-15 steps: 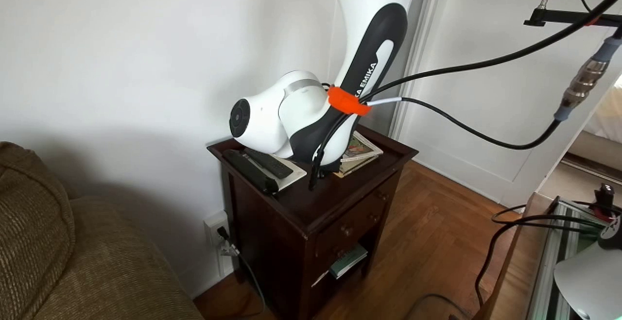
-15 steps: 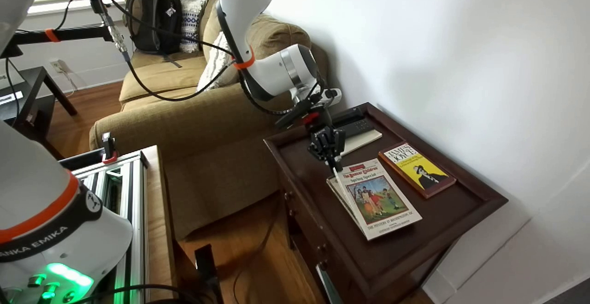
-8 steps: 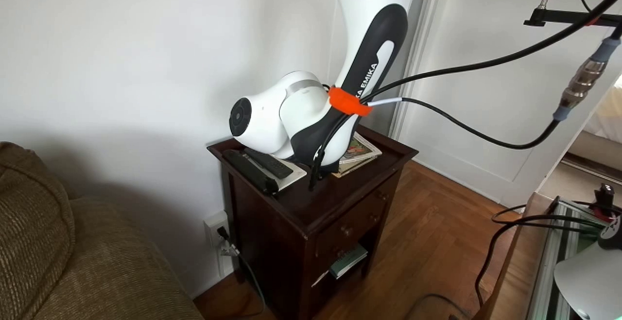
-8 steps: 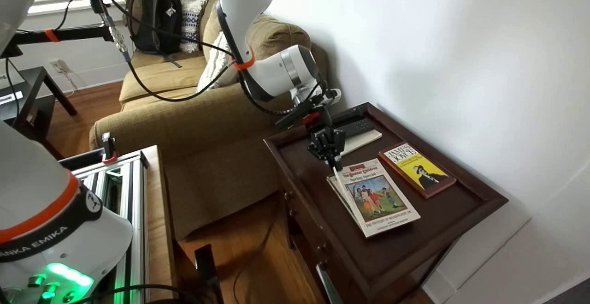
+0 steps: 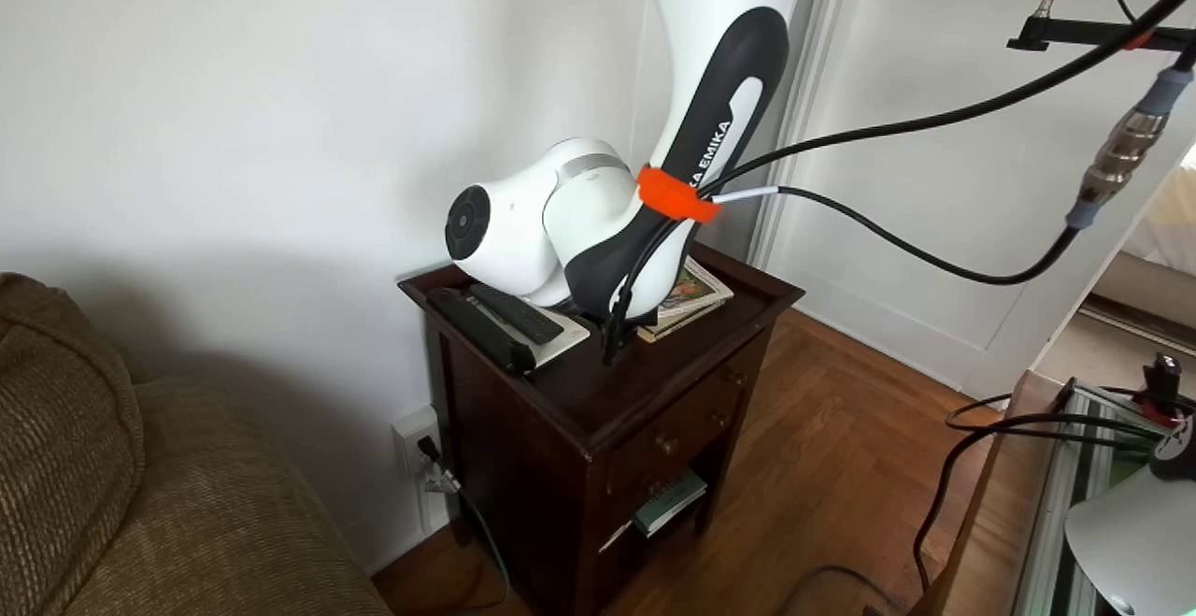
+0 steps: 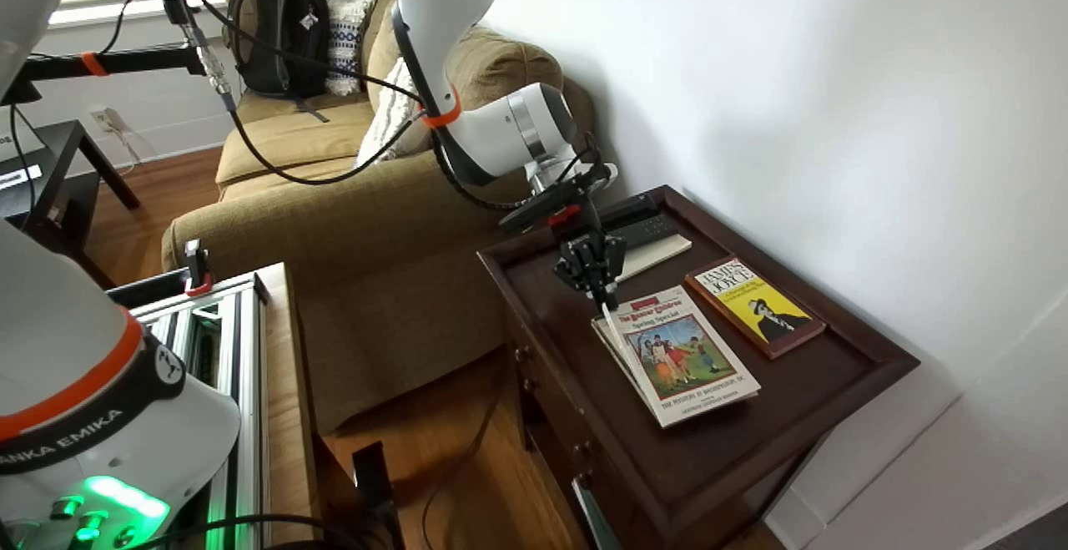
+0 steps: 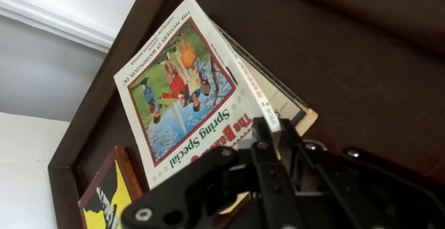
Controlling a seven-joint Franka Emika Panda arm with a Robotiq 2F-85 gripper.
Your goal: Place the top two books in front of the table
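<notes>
- Black gripper (image 7: 275,127) holds the top book (image 7: 174,93) by its spine.
- Under it, the tan book (image 7: 276,95) lies on the table (image 7: 365,93).
- One yellow book (image 6: 755,308) lies just beside them.

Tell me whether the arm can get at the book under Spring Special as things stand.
Probably not: the jaws are closed on the Spring Special book, which covers most of the lower book.
</notes>
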